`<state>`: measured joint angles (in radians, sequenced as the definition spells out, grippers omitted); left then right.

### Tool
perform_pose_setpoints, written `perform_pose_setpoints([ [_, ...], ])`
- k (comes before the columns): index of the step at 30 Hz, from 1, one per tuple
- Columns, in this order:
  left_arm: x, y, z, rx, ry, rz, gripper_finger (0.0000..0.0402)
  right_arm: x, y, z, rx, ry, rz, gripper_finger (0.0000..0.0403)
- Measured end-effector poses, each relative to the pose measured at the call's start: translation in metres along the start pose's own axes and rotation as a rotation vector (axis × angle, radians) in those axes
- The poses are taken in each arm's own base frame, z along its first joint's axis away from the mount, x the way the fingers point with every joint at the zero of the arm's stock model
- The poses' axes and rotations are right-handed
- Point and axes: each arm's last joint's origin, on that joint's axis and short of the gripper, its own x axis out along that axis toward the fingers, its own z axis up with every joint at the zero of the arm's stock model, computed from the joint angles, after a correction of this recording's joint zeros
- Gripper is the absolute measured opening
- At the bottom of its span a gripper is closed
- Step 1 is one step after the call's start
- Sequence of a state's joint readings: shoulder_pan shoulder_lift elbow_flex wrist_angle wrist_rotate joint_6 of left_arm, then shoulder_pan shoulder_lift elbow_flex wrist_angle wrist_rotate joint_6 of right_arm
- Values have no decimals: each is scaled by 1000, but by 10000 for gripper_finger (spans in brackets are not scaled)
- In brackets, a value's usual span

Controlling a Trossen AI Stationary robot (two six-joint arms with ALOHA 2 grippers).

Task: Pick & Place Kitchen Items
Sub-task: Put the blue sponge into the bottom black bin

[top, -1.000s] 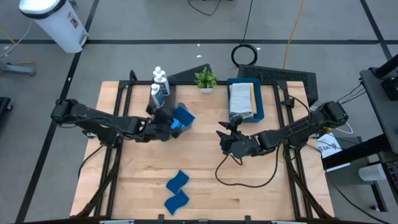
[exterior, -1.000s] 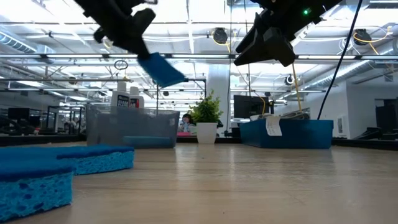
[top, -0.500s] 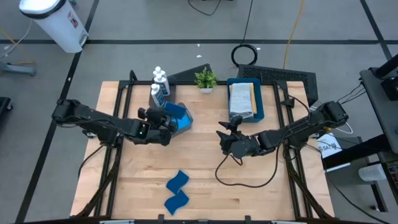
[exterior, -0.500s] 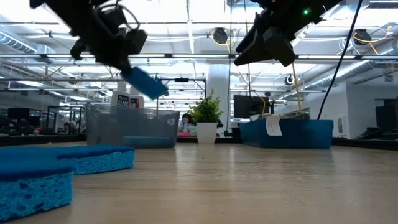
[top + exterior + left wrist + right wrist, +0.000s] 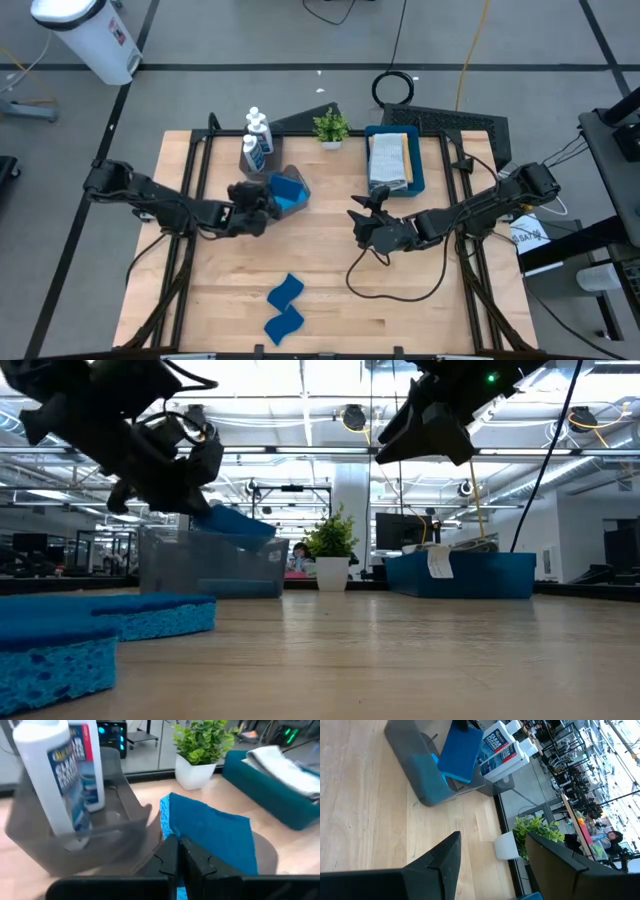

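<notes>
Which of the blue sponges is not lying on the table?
The sponge pinched in the left hand, over the grey bin; the other two lie flat near the front edge.

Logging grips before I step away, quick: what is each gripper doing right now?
Left gripper: closed on a blue sponge, above the grey bin.
Right gripper: open, holding nothing.

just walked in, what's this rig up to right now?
The left gripper is shut on a blue sponge, holding it over a clear grey bin at the back left of the table; another sponge already lies in the bin. White bottles stand just behind it. The right gripper hangs open and empty over mid-table. Two more sponges lie near the front edge, and folded cloths sit in the blue tray.
</notes>
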<state>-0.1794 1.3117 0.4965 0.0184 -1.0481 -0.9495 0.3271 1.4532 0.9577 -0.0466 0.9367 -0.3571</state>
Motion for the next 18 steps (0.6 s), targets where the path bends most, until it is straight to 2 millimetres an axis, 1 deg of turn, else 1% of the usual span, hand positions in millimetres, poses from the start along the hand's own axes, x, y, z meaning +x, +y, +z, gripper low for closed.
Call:
perform_pose_setpoints([
  [3, -2, 2, -5, -60, -5, -26, 10, 0, 0, 0, 2, -3, -1, 196],
  [7, -2, 2, -5, -132, 0, -31, 18, 0, 0, 1, 8, -8, -3, 196],
  [15, -1, 1, -6, -131, 39, -53, 54, 0, 0, 1, 8, -7, -3, 196],
  [18, -1, 1, -6, -100, 38, -54, 71, 0, 0, 1, 7, -7, -3, 196],
])
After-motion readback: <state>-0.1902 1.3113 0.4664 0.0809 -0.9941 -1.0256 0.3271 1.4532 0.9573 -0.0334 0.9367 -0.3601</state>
